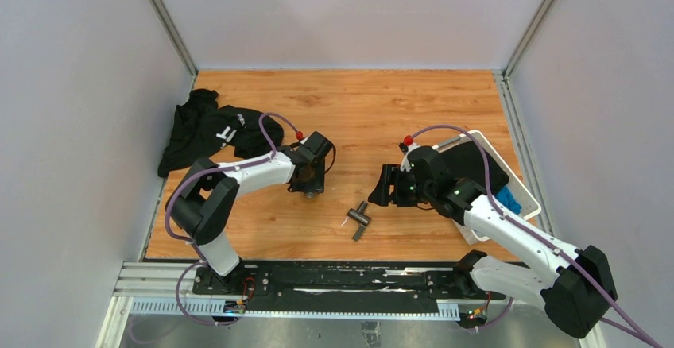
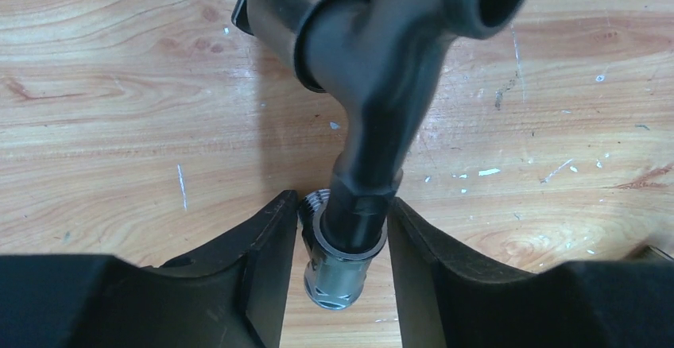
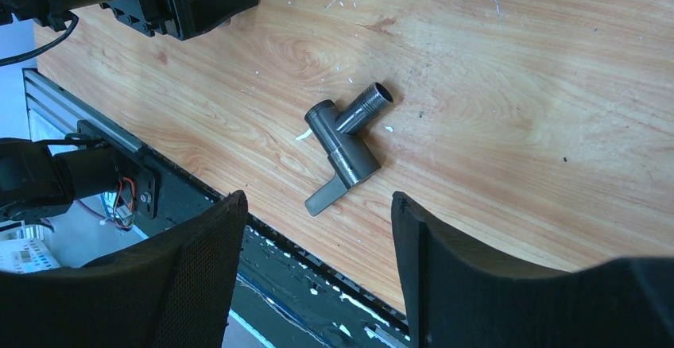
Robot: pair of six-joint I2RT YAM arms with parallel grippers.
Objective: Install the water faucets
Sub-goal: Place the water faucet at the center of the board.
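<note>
Within left claw (image 2: 340, 203), faucet (image 2: 373, 86) released, right claw (image 3: 318, 199) spread, second faucet (image 3: 346, 154) lying just ahead

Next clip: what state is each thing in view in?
Left gripper: opening.
Branched dark-grey metal faucet piece: released, its stub between the left gripper's fingers.
Right gripper: open, empty.
T-shaped dark-grey metal faucet piece: lying on the wooden table, untouched.
Black cloth garment: crumpled.
White plastic basket: not empty.
</note>
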